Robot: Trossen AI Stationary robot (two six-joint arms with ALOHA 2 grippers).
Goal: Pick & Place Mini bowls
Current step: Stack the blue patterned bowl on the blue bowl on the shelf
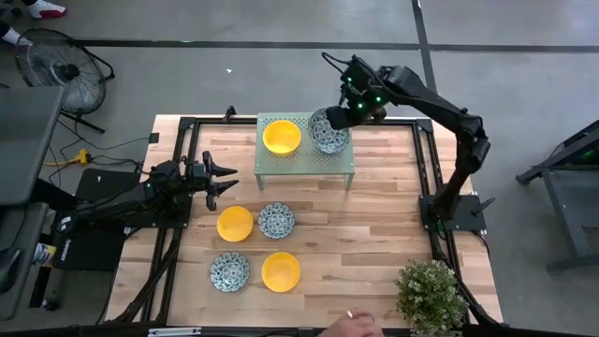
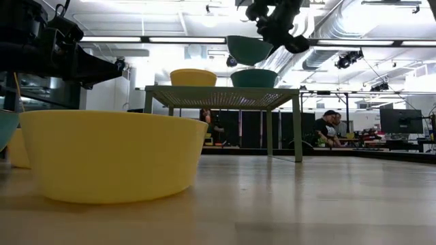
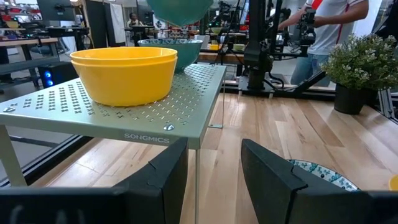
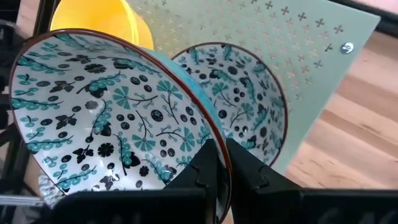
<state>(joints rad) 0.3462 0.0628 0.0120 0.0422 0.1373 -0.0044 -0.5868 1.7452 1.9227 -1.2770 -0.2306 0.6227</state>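
Observation:
A pale green perforated rack (image 1: 305,161) stands at the table's far middle. On it sit two nested yellow mini bowls (image 1: 281,137) and a patterned teal one (image 2: 253,77). My right gripper (image 4: 222,163) is shut on another patterned bowl (image 2: 248,49), held in the air just above the rack's teal bowl. Two yellow bowls (image 1: 235,224) (image 1: 281,271) and two patterned bowls (image 1: 276,221) (image 1: 229,271) rest on their bases on the wood nearer the front. My left gripper (image 3: 214,174) is open and empty, level, left of the rack and pointing toward it. My right gripper pinches the patterned bowl by its rim (image 4: 211,146), one finger inside the bowl and one outside against the teal wall. The fingers come from above and the far right. The bowl is lifted clear and tilted, its opening turned toward the wrist camera.
A potted plant (image 1: 430,295) stands at the table's near right corner. A person's hand (image 1: 351,324) shows at the near edge. Black frame rails (image 1: 178,159) run along the table's sides. Open wood lies right of the table bowls.

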